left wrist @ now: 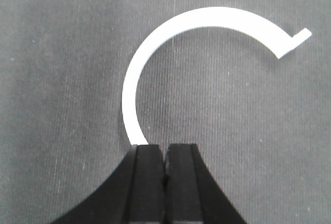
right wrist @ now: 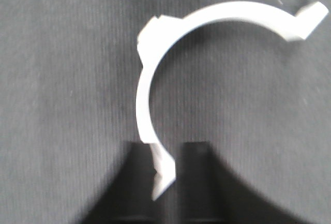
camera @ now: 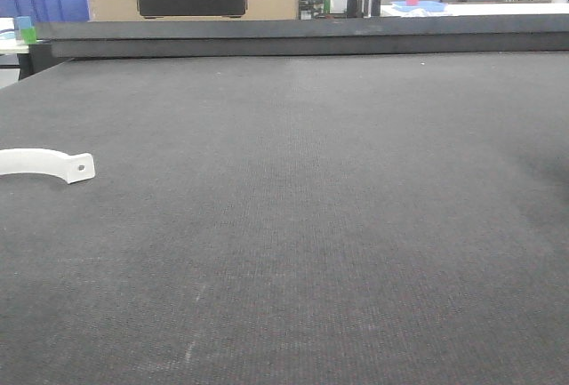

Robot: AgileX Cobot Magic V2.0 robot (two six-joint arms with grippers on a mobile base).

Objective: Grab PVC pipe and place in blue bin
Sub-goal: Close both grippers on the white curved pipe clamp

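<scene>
Here, left gripper (left wrist: 165, 149) sits closed touching one PVC pipe (left wrist: 217, 17), right gripper (right wrist: 168, 147) pinching a second pipe (right wrist: 232, 12)

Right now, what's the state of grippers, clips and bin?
Left gripper: shut, jaws together.
Left clip: one end runs under that gripper, not between the jaws.
Right gripper: jaws apart, view blurred, grip unclear.
Right clip: one end sits between those jaws.
Blue bin: in the background, contents hidden.
</scene>
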